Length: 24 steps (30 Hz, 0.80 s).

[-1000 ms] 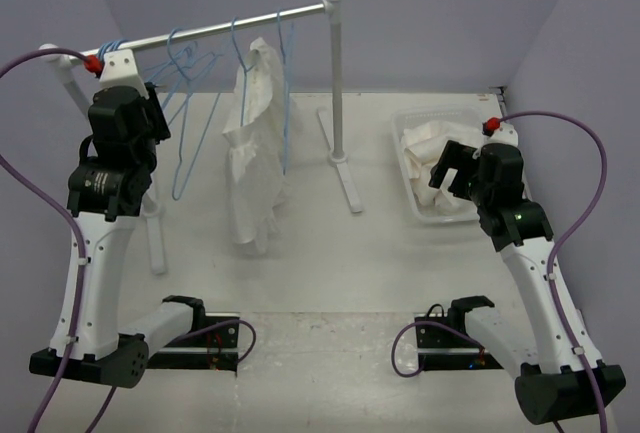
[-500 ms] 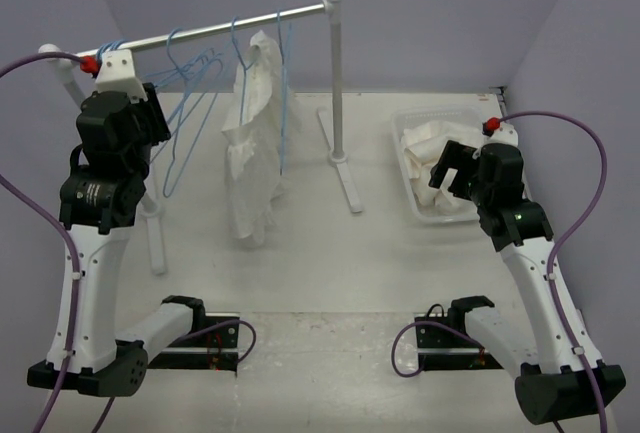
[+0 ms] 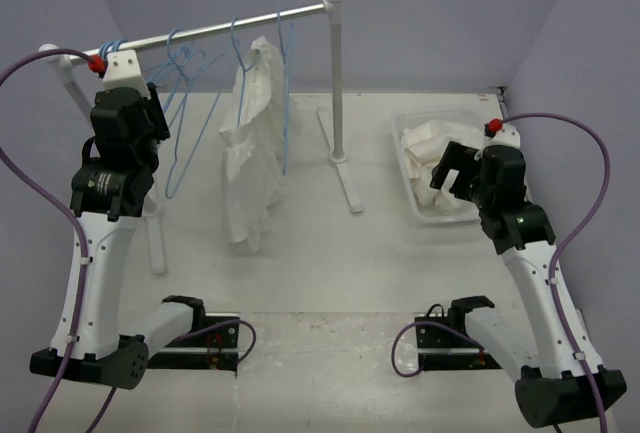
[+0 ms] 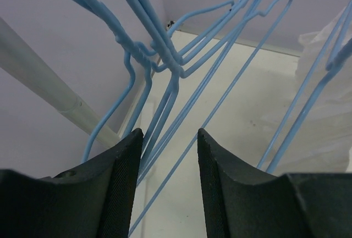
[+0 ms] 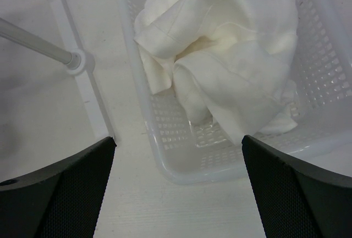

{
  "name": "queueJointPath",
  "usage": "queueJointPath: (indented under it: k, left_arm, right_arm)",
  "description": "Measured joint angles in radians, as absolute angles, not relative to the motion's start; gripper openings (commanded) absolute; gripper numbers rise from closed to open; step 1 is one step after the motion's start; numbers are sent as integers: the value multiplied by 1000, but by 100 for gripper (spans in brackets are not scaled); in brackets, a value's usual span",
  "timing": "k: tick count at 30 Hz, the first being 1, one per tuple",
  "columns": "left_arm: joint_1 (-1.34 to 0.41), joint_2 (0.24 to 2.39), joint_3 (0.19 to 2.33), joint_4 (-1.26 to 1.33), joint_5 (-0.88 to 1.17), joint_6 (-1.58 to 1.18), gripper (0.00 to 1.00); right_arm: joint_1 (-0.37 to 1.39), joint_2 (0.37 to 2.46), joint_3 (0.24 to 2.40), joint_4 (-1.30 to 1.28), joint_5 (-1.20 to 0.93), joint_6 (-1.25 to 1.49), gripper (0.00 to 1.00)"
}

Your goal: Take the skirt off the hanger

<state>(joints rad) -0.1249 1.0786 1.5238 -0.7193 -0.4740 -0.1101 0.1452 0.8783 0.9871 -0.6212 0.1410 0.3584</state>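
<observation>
In the last 1 second only the left arm has changed its place. The left gripper [image 4: 169, 139] dipped a little down and to the left under the rail [image 3: 220, 28] and then came back up. It is now at the left end of the rack, among the bare blue wire hangers [image 4: 159, 56].

Its fingers stand apart. 2 or 3 of the blue wires pass through the gap, close to the inner face of the left finger, but nothing is clamped. I cannot tell if a wire touches that pad. The hangers and the longer white garment [image 3: 250, 153] beside them have swung slightly, so the rack was disturbed.

The right arm has not moved. The right gripper [image 5: 177, 144] hangs over the near left corner of the basket [image 5: 129, 56], its fingers wide apart and empty.

The skirt [image 5: 220, 56] lies crumpled inside this basket, on the right side of the table and well apart from the rack. No hanger is in it or on it.

In my judgement the task is practically done: the skirt is off its hanger and put down. The left fingers are closing among the empty hangers on the rail. What remains is probably only to close the left fingers, open them again and draw them out from between the wires without hooking 1 of them.
</observation>
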Motion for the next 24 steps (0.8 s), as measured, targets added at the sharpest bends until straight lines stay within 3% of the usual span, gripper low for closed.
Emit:
queueJointPath:
  k: [7,17,20,21,23,24]
  left_arm:
    - [-125,1075,1449,-720,-502,-116,30]
    - [-125,1027,1450,-719,-494,-124,25]
    - [-125,1026,1453,-720,-490,-131,18]
    - [-125,1026,1454,-720,-488,-131,11]
    - [-125,1027,1457,-723,-485,-133,9]
    - [-125,1029,1462,-727,-484,-131,0]
  right_arm:
    - [145,876,987,-625,144,358,99]
    - [145,876,987,-625,144,358,99]
    - [145,876,987,-626,144,358,99]
    - [145,876,987,-626,144,358,99]
    - [145,876,987,-626,144,358,99]
    - [145,876,987,-627,144,358,99]
